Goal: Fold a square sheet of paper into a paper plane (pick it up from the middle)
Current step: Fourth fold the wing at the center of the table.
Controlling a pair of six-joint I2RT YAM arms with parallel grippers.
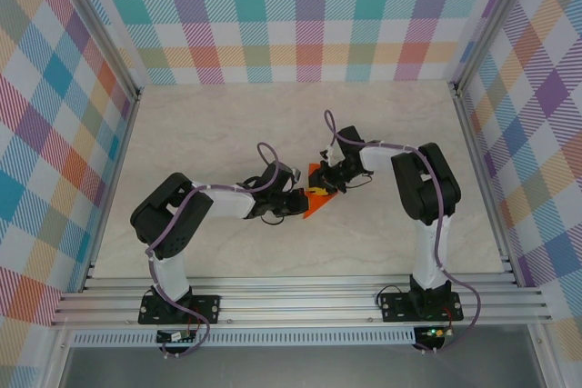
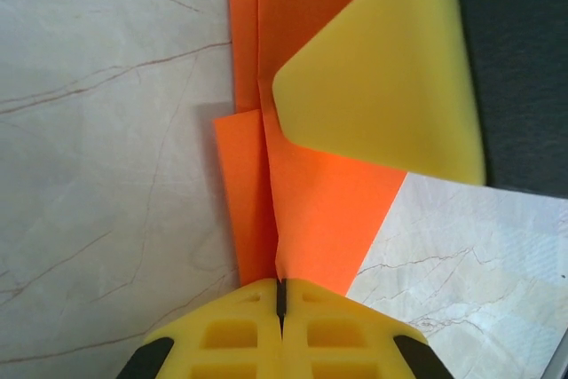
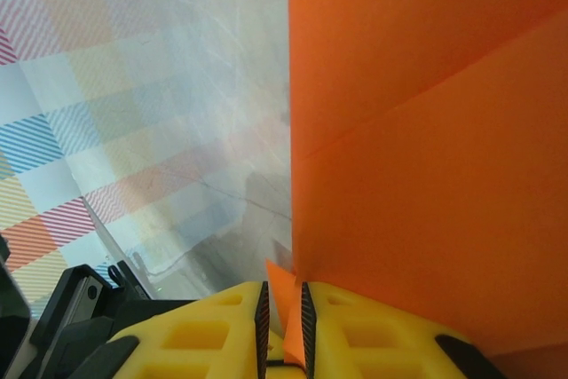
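The left end effector [image 2: 280, 295] is pinched shut on the folded square sheet of paper [image 2: 324, 219], which runs lengthwise straight ahead to the right end effector [image 3: 282, 308], still closing on it

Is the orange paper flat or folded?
Folded. The orange paper shows overlapping layers and a crease down its middle, and a diagonal fold line crosses it in the right wrist view.

**Claws Flanked the Folded Orange Paper [image 1: 316, 206]**

The left claw [image 1: 305, 196] and right claw [image 1: 327, 176] touched the folded orange paper from opposite sides at the middle of the pale marbled tabletop [image 1: 227, 124]. Pastel checked walls [image 1: 309, 15] stood on three sides.
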